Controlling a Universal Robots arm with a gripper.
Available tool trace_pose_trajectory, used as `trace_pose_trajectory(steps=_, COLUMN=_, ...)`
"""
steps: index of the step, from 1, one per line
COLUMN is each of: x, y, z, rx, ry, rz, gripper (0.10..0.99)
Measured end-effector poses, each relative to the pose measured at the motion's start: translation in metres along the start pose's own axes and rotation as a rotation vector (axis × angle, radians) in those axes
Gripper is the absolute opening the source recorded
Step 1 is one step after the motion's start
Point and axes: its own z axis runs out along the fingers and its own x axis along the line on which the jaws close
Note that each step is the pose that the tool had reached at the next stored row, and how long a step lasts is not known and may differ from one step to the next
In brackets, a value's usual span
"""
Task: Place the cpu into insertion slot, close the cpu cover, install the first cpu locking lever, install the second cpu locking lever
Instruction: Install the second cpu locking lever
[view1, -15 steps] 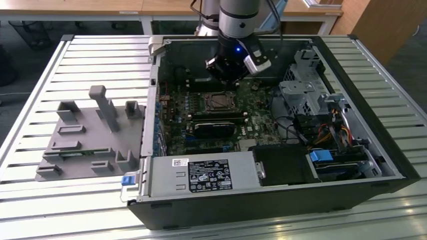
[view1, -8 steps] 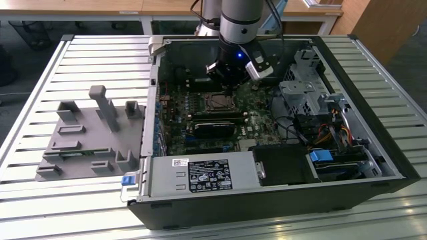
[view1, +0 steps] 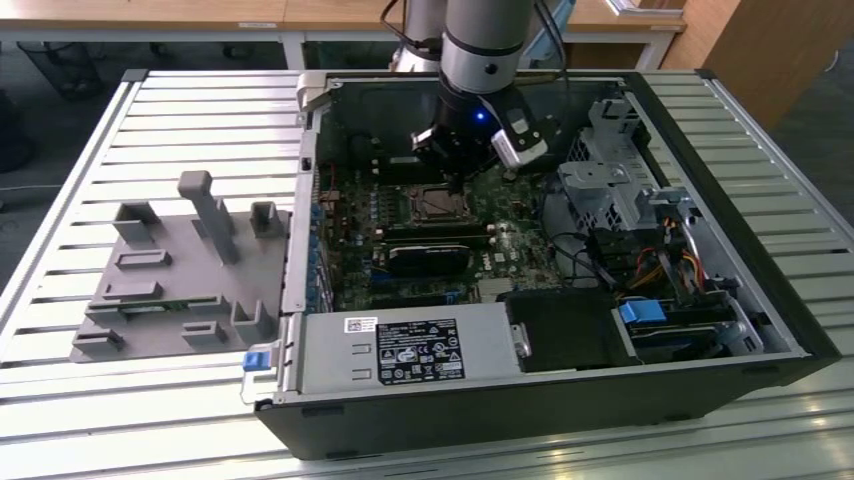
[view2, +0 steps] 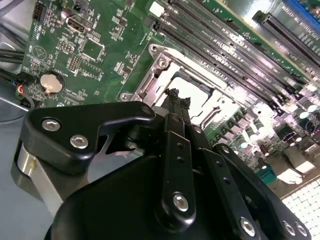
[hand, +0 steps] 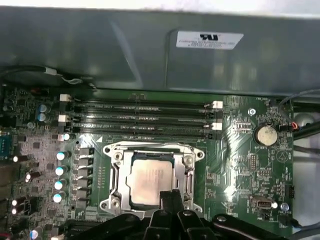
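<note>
Wooden desks (view1: 200, 12) stand at the back of the room, and in front of them is a big white table (view1: 160, 100) made of long slats. On the table lies an open black computer case (view1: 561, 400) with its side off. Beside it, toward the exterior view's left, sits a grey plastic holder (view1: 174, 270) with posts and little pockets.

Inside the case is a green circuit board (hand: 245, 165). A silver box with a white sticker (view1: 400, 352) sits at the near edge of the case. A bundle of coloured wires (view1: 667, 268) lies toward the exterior view's right.

The robot arm (view1: 487, 40) reaches down into the case from the back. Its black gripper (hand: 170, 196) hangs right over the near edge of the insertion slot (hand: 150, 177). The fingers (view2: 175, 102) are pressed close together into one thin tip. I cannot see anything pinched between them.

Four long black memory slots (hand: 145, 120) run beside the slot. A round silver battery (hand: 265, 134) sits on the board on the other side.

The cpu (hand: 146, 179) lies flat inside the insertion slot, with its dull silver face up. The cpu cover (hand: 118, 170) is a silver frame lying down flat around the chip, so the chip shows through the hole in its middle. The gripper tip is just at the edge of the cpu.
</note>
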Motion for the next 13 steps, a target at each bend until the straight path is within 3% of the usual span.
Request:
trace_pose_trajectory(steps=4, x=0.0001, y=-0.0054, z=-0.0004, rx=-0.001, ry=0.0001, rz=0.000, gripper=0.106)
trace_pose_trajectory(steps=10, x=0.0004, y=-0.0189, z=-0.0014, rx=-0.003, ry=0.0000, rz=0.000, gripper=0.106)
trace_pose_trajectory(steps=12, x=0.0005, y=-0.0224, z=-0.0017, rx=-0.013, ry=-0.0001, rz=0.000, gripper=0.106)
trace_pose_trajectory(steps=13, x=0.0006, y=-0.0233, z=-0.0018, rx=-0.027, ry=-0.0003, rz=0.000, gripper=0.106)
